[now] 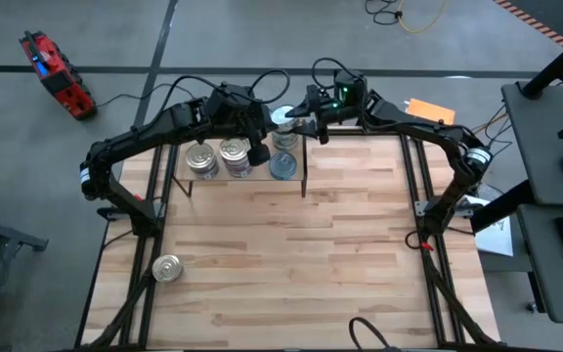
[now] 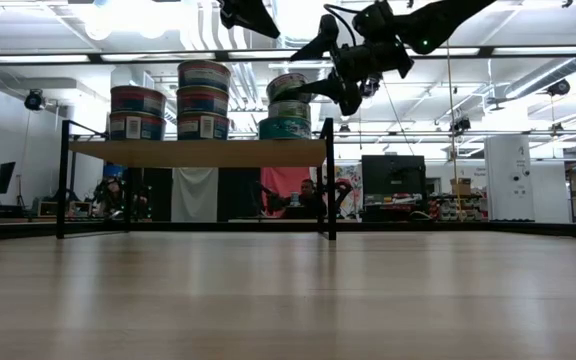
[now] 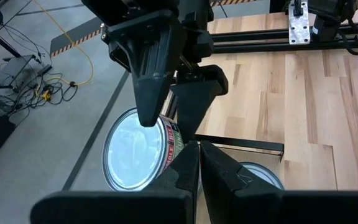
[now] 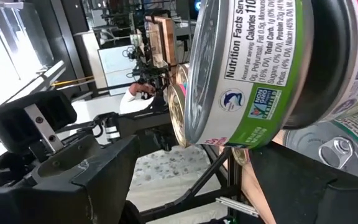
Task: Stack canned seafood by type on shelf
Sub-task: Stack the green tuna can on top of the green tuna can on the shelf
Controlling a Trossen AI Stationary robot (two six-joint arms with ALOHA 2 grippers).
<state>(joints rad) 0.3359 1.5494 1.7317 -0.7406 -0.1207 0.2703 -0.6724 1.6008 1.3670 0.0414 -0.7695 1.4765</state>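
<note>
The shelf (image 2: pixel 198 152) stands at the table's far side and carries three stacks of tins (image 2: pixel 204 100). My right gripper (image 1: pixel 293 119) is above the shelf's right end, open beside a green-labelled tin with a silver lid (image 3: pixel 132 155). This tin is over the right stack (image 2: pixel 288 118). My left gripper (image 3: pixel 199 163) is shut and empty. It hovers above the shelf just left of that stack, and also shows in the high view (image 1: pixel 259 154). One golden-lidded tin (image 1: pixel 167 268) rests on the table near the left front. My right gripper's two fingers are apart at the green-labelled tin's side wall (image 4: pixel 247 74) and do not pinch it. The fingers come level from the table's right. The tin sits tilted atop the right stack (image 2: pixel 288 86). Whether its lower edge touches the tin below, I cannot tell.
The shelf's black frame legs (image 2: pixel 330 190) stand on the butcher-block tabletop (image 1: pixel 291 254). Bare wood lies between the shelf and the near edge. The two grippers are close together over the shelf's right end.
</note>
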